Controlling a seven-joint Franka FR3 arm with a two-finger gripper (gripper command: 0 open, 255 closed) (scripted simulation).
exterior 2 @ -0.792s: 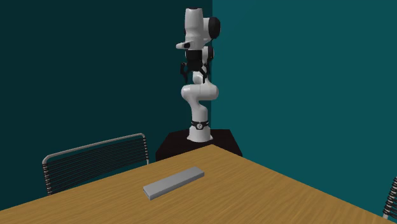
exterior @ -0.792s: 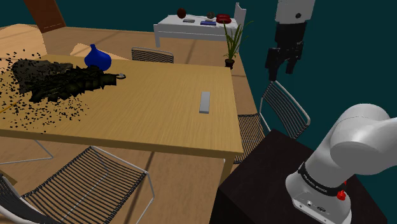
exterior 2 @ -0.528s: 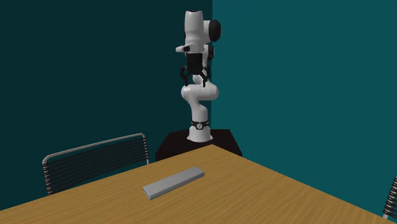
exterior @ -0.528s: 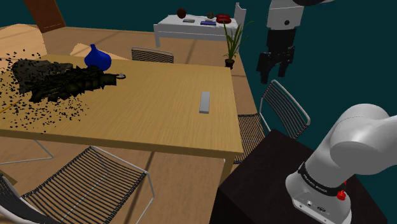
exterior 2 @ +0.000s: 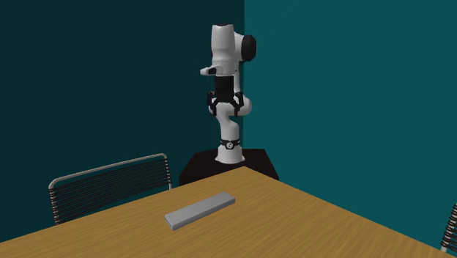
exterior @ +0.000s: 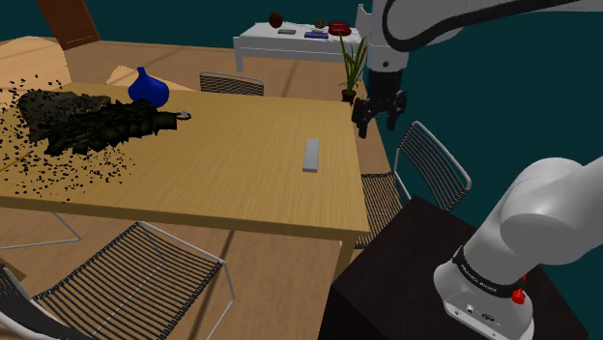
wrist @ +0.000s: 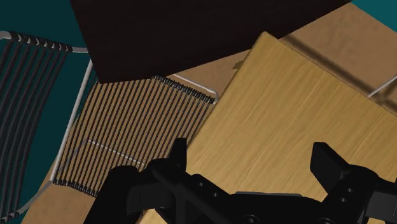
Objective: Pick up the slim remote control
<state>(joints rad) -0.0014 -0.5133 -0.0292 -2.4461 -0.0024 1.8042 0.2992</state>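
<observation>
Remote control [exterior: 310, 155] flat on wooden table [exterior: 222, 169]

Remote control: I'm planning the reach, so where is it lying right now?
In the shoulder view the grey remote lies flat on the wooden table, near its right edge, below and left of the open claw.

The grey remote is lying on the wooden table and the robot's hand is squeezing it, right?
Not quite. The remote does lie on the wooden table, but the hand is open and apart from it, as the shoulder view shows.
</observation>
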